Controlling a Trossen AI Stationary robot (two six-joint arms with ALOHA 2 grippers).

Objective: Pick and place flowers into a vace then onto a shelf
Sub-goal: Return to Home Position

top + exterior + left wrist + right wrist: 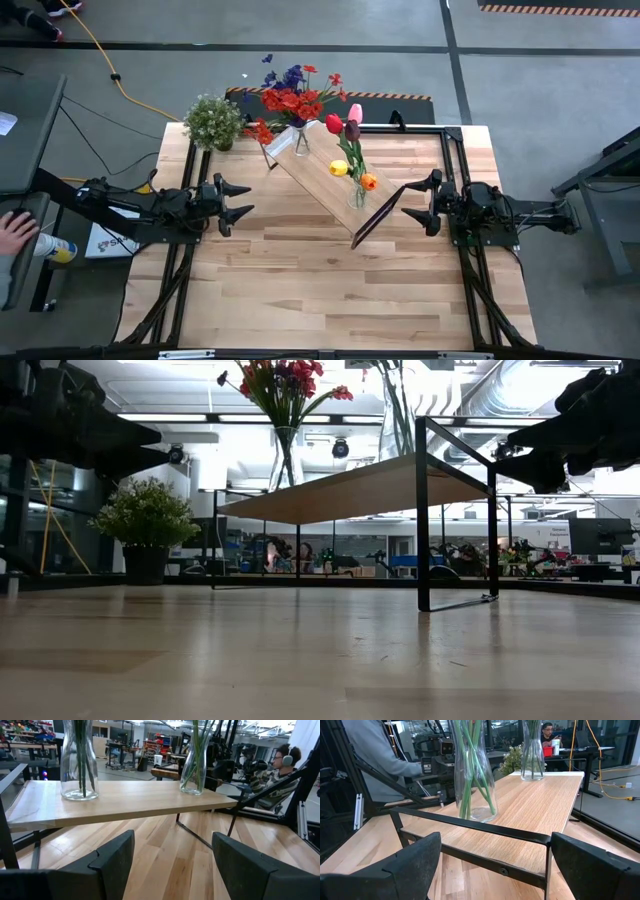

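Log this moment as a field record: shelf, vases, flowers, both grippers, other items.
shelf: stands diagonally on the table
red and purple bouquet: in a clear vase at the shelf end nearer the potted plant
tulips: in a second clear vase at the other end
left gripper: open, empty, over the table's left side, apart from the shelf
right gripper: open, empty, close to the shelf's tulip end

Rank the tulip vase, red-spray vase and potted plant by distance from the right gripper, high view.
1. tulip vase, on the shelf end by the right gripper.
2. red-spray vase, on the shelf's far end.
3. potted plant, table's far-left corner.
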